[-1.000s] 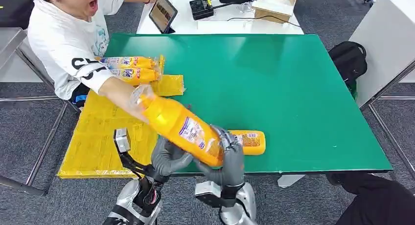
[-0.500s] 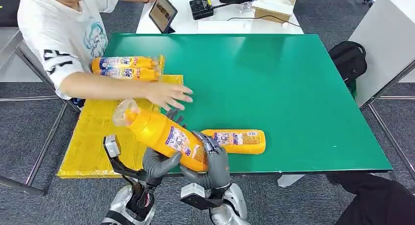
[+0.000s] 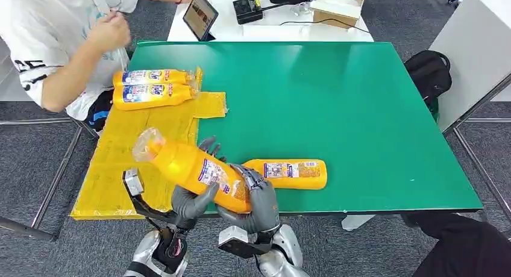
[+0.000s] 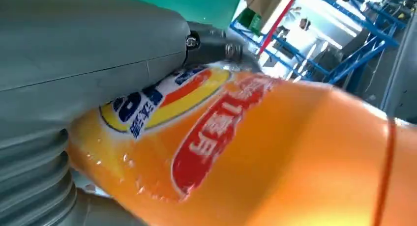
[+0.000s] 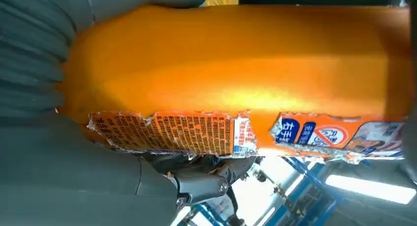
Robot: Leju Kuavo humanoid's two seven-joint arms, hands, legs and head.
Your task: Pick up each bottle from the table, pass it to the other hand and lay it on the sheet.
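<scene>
Counter [image 3: 337, 108] is seen from head cam high, fwd/down; held bottle [image 3: 196, 170] is shared w/ both very close wrist cams.

Right robot hand [image 5: 74, 152] wraps an orange bottle [image 5: 236, 73] close up, its torn label [image 5: 167, 132] peeling along the side.

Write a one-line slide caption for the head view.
Both hands, left hand and right hand, hold an orange bottle over the yellow sheet.
</scene>
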